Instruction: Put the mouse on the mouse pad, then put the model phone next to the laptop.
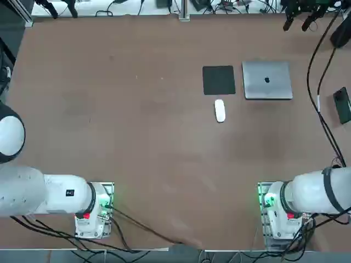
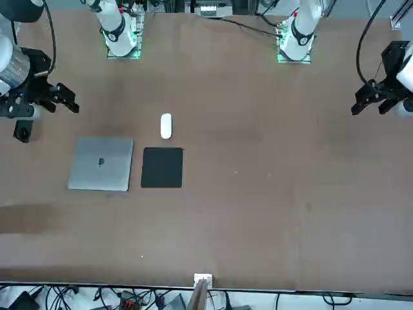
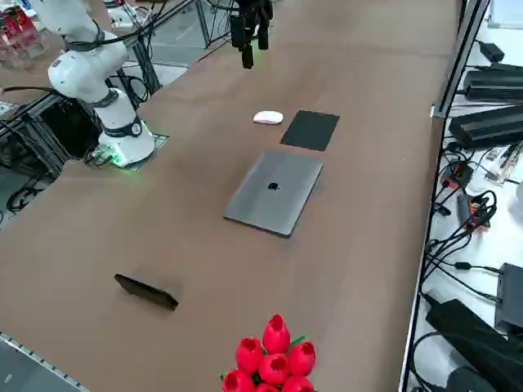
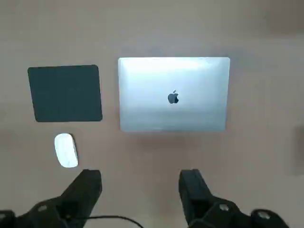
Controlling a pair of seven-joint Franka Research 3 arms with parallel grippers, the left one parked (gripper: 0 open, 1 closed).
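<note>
Mouse (image 1: pixel 220 110) is on the bare table, just off the base-side edge of the mouse pad (image 1: pixel 219 80), long axis running roughly toward the pad. Laptop (image 1: pixel 267 80) sits just R of the pad; model phone (image 1: pixel 342 105) is farther R, well apart (prob. propped on an edge, though its pose is hard to be sure of). R gripper (image 4: pixel 141 175) hangs above the table w/ fingers spread wide, nothing btwn them.

Step in hand, I'd judge: fetch the mouse; neither placement done. Best to centre over it, then go straight down w/ one finger along each long side. Close gently, mid-body: glossy rounded shell may squirt out if pinched high. Lift just enough to clear the pad edge (thin mat, could ruck up if dragged), lower flat near pad centre, then release.
</note>
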